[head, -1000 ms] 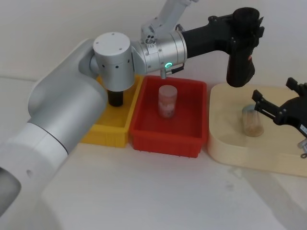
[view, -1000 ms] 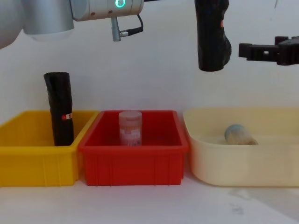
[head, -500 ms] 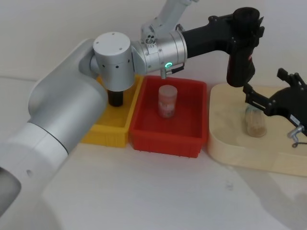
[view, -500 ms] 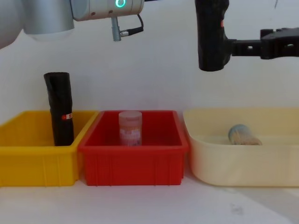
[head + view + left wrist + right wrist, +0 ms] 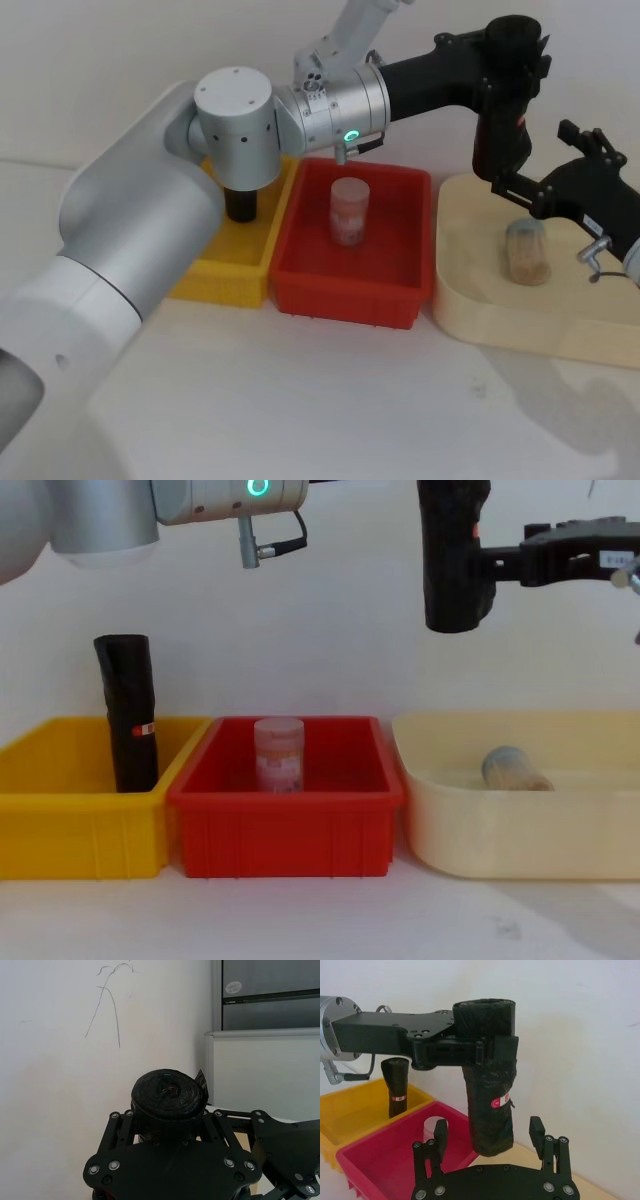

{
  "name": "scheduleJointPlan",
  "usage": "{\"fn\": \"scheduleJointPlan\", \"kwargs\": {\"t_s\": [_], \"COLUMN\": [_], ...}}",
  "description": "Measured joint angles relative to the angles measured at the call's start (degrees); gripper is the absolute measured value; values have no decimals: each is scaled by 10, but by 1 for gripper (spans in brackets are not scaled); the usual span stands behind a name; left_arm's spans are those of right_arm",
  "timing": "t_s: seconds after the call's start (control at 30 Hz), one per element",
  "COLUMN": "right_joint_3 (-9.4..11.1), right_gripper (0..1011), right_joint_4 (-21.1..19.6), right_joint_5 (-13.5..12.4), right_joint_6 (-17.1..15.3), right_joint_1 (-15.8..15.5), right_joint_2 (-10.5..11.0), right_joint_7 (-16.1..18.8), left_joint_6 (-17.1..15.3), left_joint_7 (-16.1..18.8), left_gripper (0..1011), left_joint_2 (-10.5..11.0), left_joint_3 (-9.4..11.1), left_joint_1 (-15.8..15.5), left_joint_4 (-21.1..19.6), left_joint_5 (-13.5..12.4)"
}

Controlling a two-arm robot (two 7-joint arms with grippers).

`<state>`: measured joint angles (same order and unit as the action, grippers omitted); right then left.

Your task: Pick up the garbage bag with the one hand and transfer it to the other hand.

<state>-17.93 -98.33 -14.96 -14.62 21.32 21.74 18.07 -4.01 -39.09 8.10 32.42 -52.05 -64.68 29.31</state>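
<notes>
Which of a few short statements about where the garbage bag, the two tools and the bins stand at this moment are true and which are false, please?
1. The left tool is clamped on the garbage bag, holding it upright in the air. True.
2. The garbage bag rests in the yellow bin. False: it hangs high above the cream tray; the slimmer black roll stands in the yellow bin.
3. The right tool has its fingers open on either side of the bag's lower end. True.
4. The clear jar stands upright in the red bin. True.
5. The cream tray holds nothing. False: a small jar lies in it.
</notes>
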Motion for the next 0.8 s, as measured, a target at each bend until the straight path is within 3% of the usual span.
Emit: {"fn": "scheduleJointPlan", "kwargs": {"t_s": [0.8], "right_joint_3": [-26], "right_gripper": [1000], "right_joint_4": [65], "right_joint_5": [13], "right_joint_6": [-7], "right_joint_1": [64], "right_joint_2": [-39], "right_joint_7": [2], "left_joint_6": [0], "left_joint_7": [0], "left_gripper": [503], "left_joint_2": [0], "left_joint_3": [0], "left_joint_1": [0], "left_joint_4": [0], "left_joint_5": [0]}}
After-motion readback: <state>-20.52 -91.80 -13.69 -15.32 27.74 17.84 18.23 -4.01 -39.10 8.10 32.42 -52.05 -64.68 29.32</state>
